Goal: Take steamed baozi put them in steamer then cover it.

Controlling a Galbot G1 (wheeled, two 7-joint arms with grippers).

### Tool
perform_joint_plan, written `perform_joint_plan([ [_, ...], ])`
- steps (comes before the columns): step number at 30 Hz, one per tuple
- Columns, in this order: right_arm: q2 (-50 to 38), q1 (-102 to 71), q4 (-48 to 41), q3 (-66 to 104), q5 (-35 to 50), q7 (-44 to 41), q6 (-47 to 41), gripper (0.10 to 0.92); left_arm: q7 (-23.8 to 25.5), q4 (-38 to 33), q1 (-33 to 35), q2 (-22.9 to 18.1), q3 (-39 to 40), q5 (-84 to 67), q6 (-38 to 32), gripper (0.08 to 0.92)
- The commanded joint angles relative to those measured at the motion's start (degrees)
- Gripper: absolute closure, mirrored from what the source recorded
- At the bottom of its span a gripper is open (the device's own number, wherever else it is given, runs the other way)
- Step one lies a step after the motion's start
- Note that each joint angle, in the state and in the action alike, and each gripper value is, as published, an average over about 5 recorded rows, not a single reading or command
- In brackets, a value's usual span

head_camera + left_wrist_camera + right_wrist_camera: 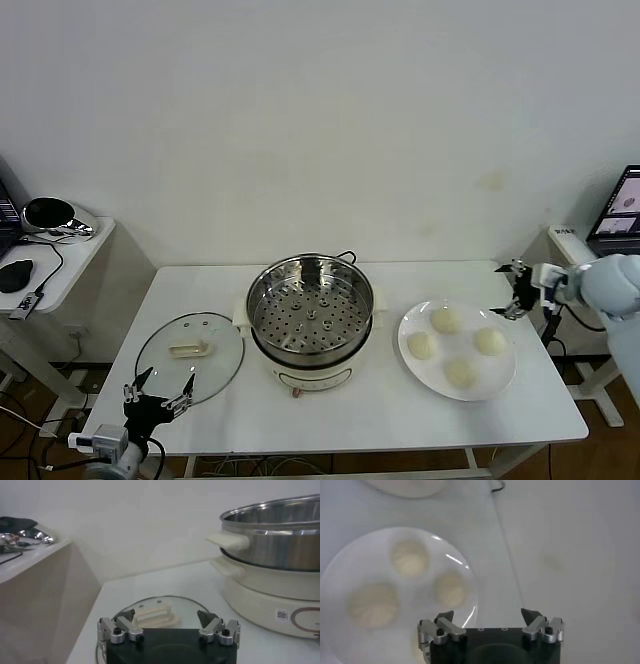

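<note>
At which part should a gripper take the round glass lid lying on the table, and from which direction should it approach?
Probably the cream-white oblong handle at the centre of the round clear glass lid, coming from straight above. The lid lies flat on the white table, so its thin rim gives little hold, while the handle stands up. The open left gripper is nearest.

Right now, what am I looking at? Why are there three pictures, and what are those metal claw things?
It's a robot with two arms, and each picture comes from a different camera. The big one looks down from its head at a white table. There sits a shiny steamer, uncovered, with its glass cover lying flat beside it and a white plate holding four steamed baozi. The other two cameras ride on the wrists, so you see each claw up close. The left gripper waits open near the cover. The right gripper waits open just beyond the plate's far side. Neither claw holds anything.
</note>
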Motion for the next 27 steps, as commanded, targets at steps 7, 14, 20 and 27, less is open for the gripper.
perform_joint_plan([
  [7,7.35,11.27,-13.1,-14.06,-7.2,-5.93,4.55,0.203,-0.14,-1.1,1.71,-0.26,-0.18,0.34,-0.49,0.177],
  [14,11.31,11.01,-20.16,-12.36,-9.28,-4.76,8.4,0.203,-0.31,-0.38,2.4,-0.03,-0.52,0.28,-1.14,0.177],
  [20,13.61,11.24,-23.47,-12.13,-11.05,-2.92,9.07,0.203,-0.41,0.27,2.49,0.11,-0.64,0.7,-1.43,0.177],
  [27,16.5,11.94,-28.34,-11.29,-12.25,0.09,9.7,0.203,-0.38,0.35,2.43,-0.5,-0.36,1.2,-1.52,0.177],
])
